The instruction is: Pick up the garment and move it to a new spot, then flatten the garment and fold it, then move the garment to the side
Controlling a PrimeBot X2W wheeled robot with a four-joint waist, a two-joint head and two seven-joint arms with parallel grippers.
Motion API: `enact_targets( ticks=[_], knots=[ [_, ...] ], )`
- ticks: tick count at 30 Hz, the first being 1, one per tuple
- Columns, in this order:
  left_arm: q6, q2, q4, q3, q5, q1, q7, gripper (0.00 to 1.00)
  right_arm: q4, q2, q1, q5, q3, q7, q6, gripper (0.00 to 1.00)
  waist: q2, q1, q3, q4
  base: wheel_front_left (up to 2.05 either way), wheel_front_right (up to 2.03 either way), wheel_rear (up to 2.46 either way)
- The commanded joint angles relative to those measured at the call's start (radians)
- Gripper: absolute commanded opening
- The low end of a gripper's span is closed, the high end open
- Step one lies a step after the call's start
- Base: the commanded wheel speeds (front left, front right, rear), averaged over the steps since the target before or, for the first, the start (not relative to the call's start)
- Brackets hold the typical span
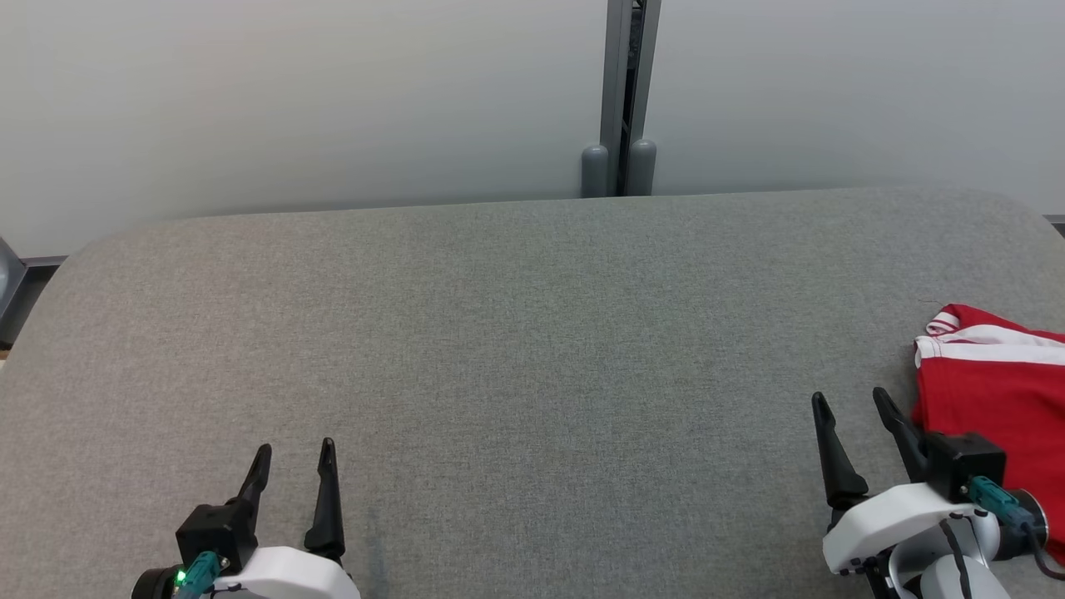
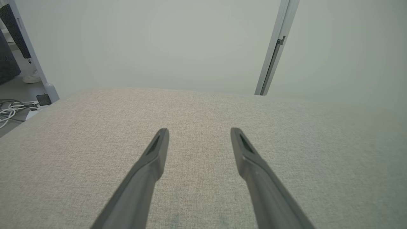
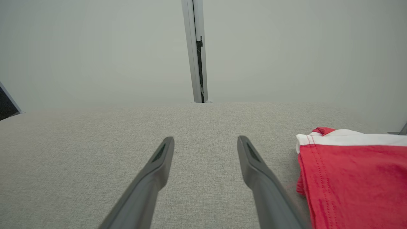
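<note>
Head view: a grey fabric-covered table [image 1: 532,333] spreads across the lower two thirds, with pale wall panels [image 1: 291,100] behind it and a grey post [image 1: 628,83] at 12 o'clock where the panels meet. The left gripper [image 1: 295,447] sits at 7 o'clock, its two dark fingers parted and pointing toward 12, with nothing between them. The right gripper [image 1: 850,396] sits at 4 o'clock, its jaws likewise spread and empty, tilted slightly toward 11. The garment [image 1: 990,391], red with white bands along its far end, lies on the table between 3 and 4 o'clock, just beside the right gripper and cut off by the frame's right edge.

Left wrist view: both fingers [image 2: 152,159] rise from 6 o'clock, spread apart over bare grey cloth, gripping nothing. The post leans at 1 o'clock. At 9 o'clock, beyond the table's rounded corner, white cables [image 2: 12,108] lie on the floor.

Right wrist view: the fingers [image 3: 254,165] stand apart over the table, nothing held. The garment lies at 4 o'clock, its stitched red edge next to the outer finger; whether they touch, I cannot tell. Its white band faces the wall. The post stands upright at 12 o'clock.
</note>
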Motion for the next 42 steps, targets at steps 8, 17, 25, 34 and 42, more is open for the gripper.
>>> enact_targets(
  ticks=[8, 17, 25, 34, 42],
  knots=[
    [-0.003, -0.008, 0.03, 0.002, -0.012, 0.02, 0.01, 0.0, 0.035, 0.013, 0.032, 0.009, -0.001, 0.005, 0.0, 0.0, 0.0, 0.0, 0.001, 0.0, 0.0, 0.0, 0.0],
    [-0.022, -0.007, 0.011, 0.028, -0.18, 0.005, 0.058, 0.0, -0.001, 0.011, 0.035, 0.191, -0.02, 0.056, 0.0, 0.0, 0.0, 0.0, 0.001, 0.0, 0.0, 0.0, 0.0],
    [-0.04, -0.005, -0.012, 0.046, -0.332, -0.003, 0.095, 0.0, -0.042, 0.009, 0.047, 0.356, -0.028, 0.093, 0.0, 0.0, 0.0, 0.0, 0.001, 0.0, 0.0, 0.0, 0.0],
    [-0.056, -0.004, -0.031, 0.065, -0.468, -0.012, 0.131, 0.0, -0.076, 0.007, 0.055, 0.504, -0.04, 0.129, 0.0, 0.0, 0.0, 0.0, 0.001, 0.0, 0.0, 0.0, 0.0],
    [-0.067, -0.003, -0.044, 0.079, -0.566, -0.019, 0.157, 0.0, -0.099, 0.006, 0.06, 0.609, -0.048, 0.156, 0.0, 0.0, 0.0, 0.0, 0.001, 0.0, 0.0, 0.0, 0.0]
  ],
)
